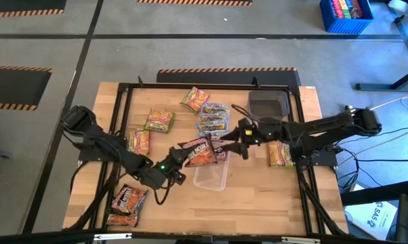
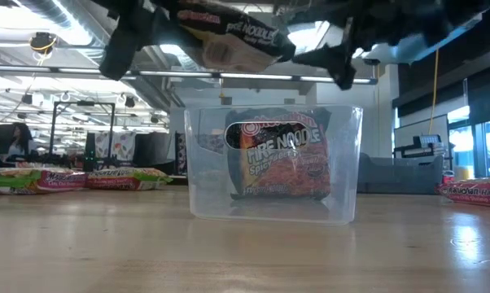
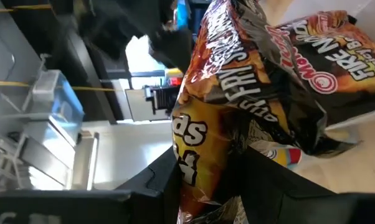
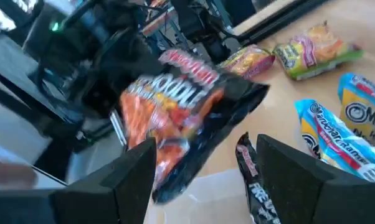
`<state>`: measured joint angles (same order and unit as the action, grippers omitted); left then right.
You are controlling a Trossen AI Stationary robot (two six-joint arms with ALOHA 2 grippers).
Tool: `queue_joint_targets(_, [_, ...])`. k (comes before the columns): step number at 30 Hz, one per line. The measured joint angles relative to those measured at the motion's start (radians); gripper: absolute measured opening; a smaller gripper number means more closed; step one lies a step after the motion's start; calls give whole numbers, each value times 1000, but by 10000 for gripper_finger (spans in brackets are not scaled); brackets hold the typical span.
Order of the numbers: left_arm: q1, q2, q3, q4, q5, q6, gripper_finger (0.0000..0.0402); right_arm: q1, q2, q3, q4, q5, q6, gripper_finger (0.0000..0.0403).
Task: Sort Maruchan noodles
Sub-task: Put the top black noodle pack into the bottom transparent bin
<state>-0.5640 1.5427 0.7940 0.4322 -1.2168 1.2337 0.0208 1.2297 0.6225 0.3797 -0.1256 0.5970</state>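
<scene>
Sorting is at an early stage: one dark packet [image 2: 273, 159] stands inside the clear tub [image 1: 211, 176] at table centre, while the left gripper [image 1: 179, 160], coming in from 8 o'clock, is clamped on the end of a second dark packet [image 1: 199, 152] held above the tub. The right gripper [image 1: 232, 141], from 3 o'clock, hangs beside that packet with its fingers apart and nothing between them. Yellow packets [image 1: 158, 120] and blue packets [image 1: 214, 116] lie loose towards 12 o'clock, more dark ones [image 1: 126, 203] at 7 o'clock; all are flat, glossy, crinkled film pouches, and a dark square tray [image 1: 269, 105] sits at 1 o'clock.
</scene>
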Motion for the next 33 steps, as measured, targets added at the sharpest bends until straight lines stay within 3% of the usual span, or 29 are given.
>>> queue_joint_targets(6, [11,6,26,43,24,38,126,-43,98,-2,127,-120,106,257])
queue_joint_targets(15, [27,5,59,40,56,67,126,-40,212,61,231,-192,117,257])
queue_joint_targets(24, [26,4,61,47,50,81,126,-42,222,89,245,-289,133,257])
queue_joint_targets(29, [6,5,62,56,46,78,126,-42,217,91,250,-434,144,257])
queue_joint_targets(33, [8,5,61,90,50,84,126,-41,217,91,267,-386,152,257])
